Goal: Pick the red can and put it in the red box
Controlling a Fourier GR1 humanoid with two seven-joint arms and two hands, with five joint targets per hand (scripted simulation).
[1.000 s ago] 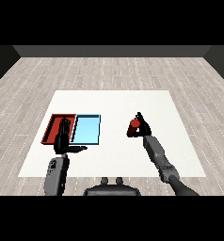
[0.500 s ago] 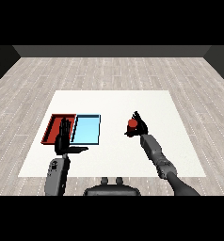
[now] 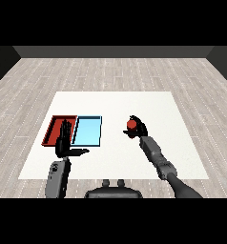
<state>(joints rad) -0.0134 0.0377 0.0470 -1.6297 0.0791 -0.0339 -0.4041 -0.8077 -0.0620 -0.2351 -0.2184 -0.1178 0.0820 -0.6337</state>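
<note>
holding red can [image 3: 131, 125] right of frame centre, right hand [image 3: 138, 127] curled round it. red tray [image 3: 53, 129] far left, past blue tray [image 3: 88, 131]. left hand [image 3: 64, 142] fingers straight, over red tray.

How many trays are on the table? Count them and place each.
2. The red tray lies at the table's left; the light blue tray sits right beside it, on its right. None seems hidden.

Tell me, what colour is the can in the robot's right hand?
Red; the can shows best in the head view, held by the right hand.

Red can [image 3: 131, 125] in right hand [image 3: 138, 127]
</note>
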